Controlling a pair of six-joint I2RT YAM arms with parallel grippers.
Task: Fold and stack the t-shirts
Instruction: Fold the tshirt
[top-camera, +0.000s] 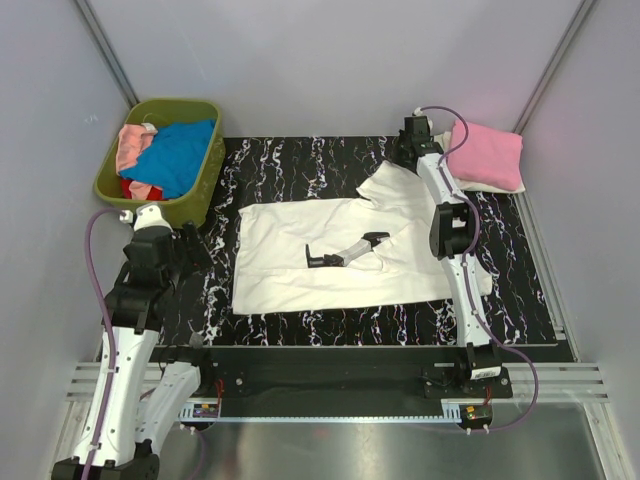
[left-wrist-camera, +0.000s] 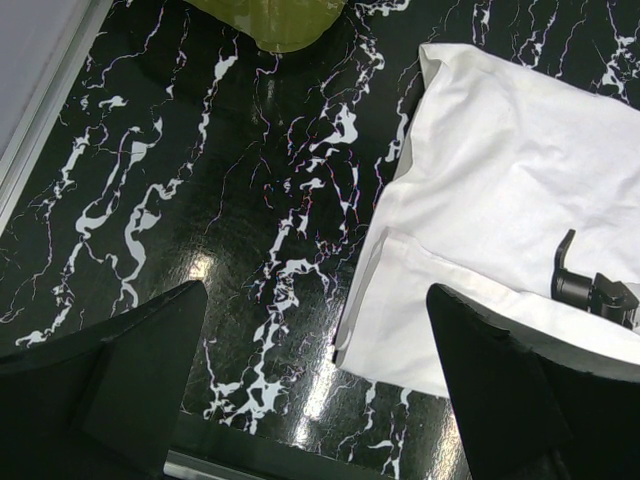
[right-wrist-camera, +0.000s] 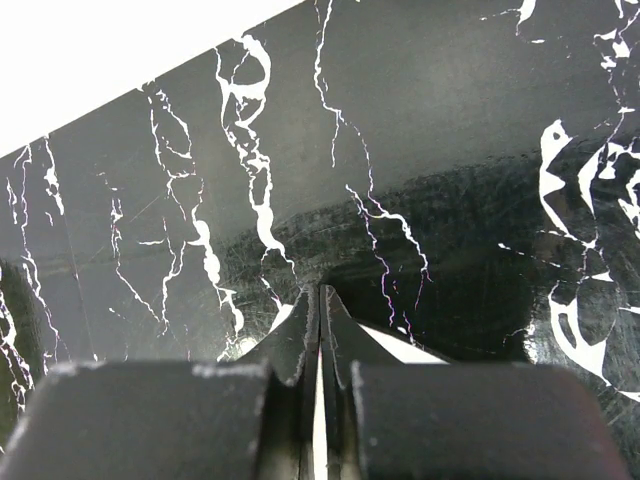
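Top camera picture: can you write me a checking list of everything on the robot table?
Surface: black marbled mat.
Job's things: white shirt spread flat mid-mat, print up; pink shirt folded on a cream shirt at the far right corner; shirt heap, pink, blue and red, in the basket.
Clutter: green basket at the far left corner.
Grippers: left gripper open above bare mat beside the white shirt; right gripper shut, white cloth showing between its fingers.
Cables: purple cables loop along both arms.
Surroundings: grey walls.
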